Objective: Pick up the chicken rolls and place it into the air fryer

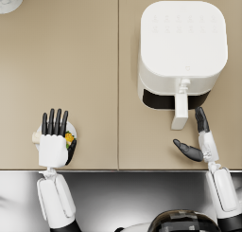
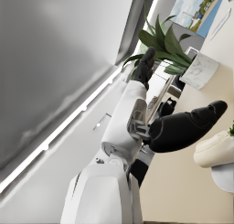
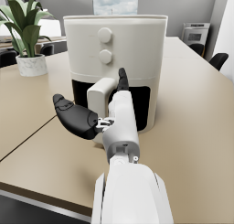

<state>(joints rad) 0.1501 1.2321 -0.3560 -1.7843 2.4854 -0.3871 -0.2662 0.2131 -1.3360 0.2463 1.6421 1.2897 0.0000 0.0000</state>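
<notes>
Chicken rolls [image 1: 70,139]: on a small white plate [image 1: 72,128] at the tabletop's [image 1: 85,60] near left, mostly hidden under your left hand [image 1: 53,140]. Only a yellow-green sliver shows at the hand's right edge, plus a pale end poking out at the left. Cannot count the rolls from here.

Handling, as a judgement: light, soft, likely a bit greasy, easy to crush or unroll. Take it across the middle with a gentle wrap, thumb on one side and fingers on the other, not by the ends. Watch that the plate does not slide or lift with it.

Left hand: fingers straight and spread over the plate, thumb down at the roll's right side. Cannot tell whether it grips anything; it looks poised over the food, not clenched.

Right hand [image 1: 198,138]: released, holding nothing, thumb and fingers wide apart, just beside the air fryer's [image 1: 182,41] handle [image 1: 180,110] without touching it. Drawer looks shut or barely out in the right wrist view.

Counts: 1 air fryer, 1 handle, 1 plate, 1 potted plant [image 3: 25,40] beyond the fryer, 2 hands.
</notes>
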